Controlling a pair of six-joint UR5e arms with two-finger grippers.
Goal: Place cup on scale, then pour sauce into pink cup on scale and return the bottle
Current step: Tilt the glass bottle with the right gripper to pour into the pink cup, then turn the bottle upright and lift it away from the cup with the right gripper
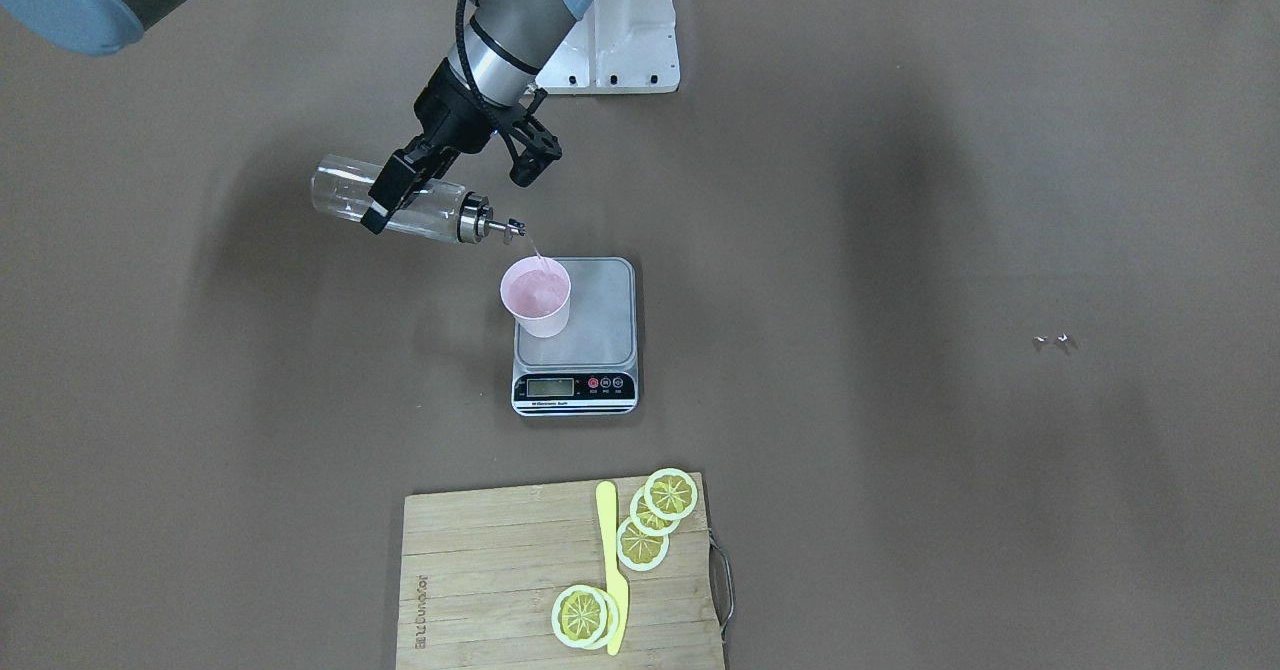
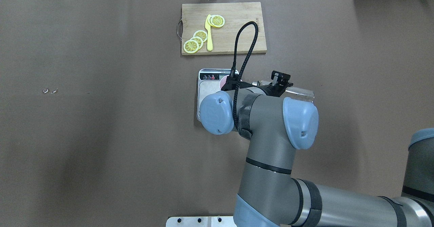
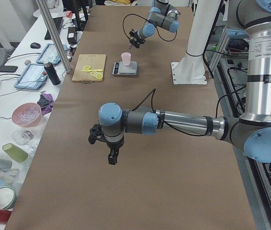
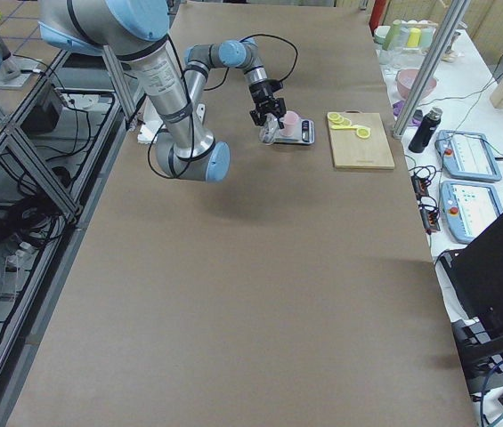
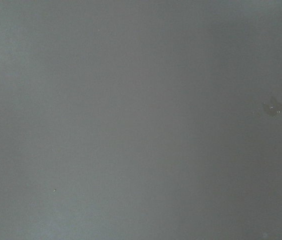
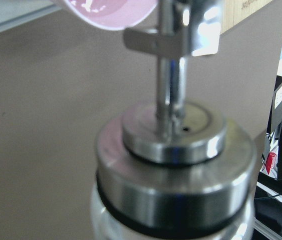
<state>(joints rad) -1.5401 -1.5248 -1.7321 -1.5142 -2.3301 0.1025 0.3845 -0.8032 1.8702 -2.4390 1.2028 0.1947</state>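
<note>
One step done: cup (image 1: 536, 295) sits on scale (image 1: 577, 335). Right fingers (image 1: 388, 190) pinch the tipped bottle (image 1: 338, 188), pouring; returning it remains.

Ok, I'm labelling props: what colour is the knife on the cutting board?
Yellow. The knife shows clearest in the exterior front-facing view.

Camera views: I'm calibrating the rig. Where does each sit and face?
Front-facing: across the table, facing the robot's base, looking down; right gripper tilts the bottle toward the cup on the scale.
Overhead: behind the robot, looking forward and down; right arm hides part of the scale.
Exterior left: table end, left arm near, left gripper over bare table.
Exterior right: opposite end, right arm near.
Left wrist: bare table only.
Right wrist: along the bottle's spout toward the cup.
Shared: front-facing and overhead both show the cutting board.
</note>
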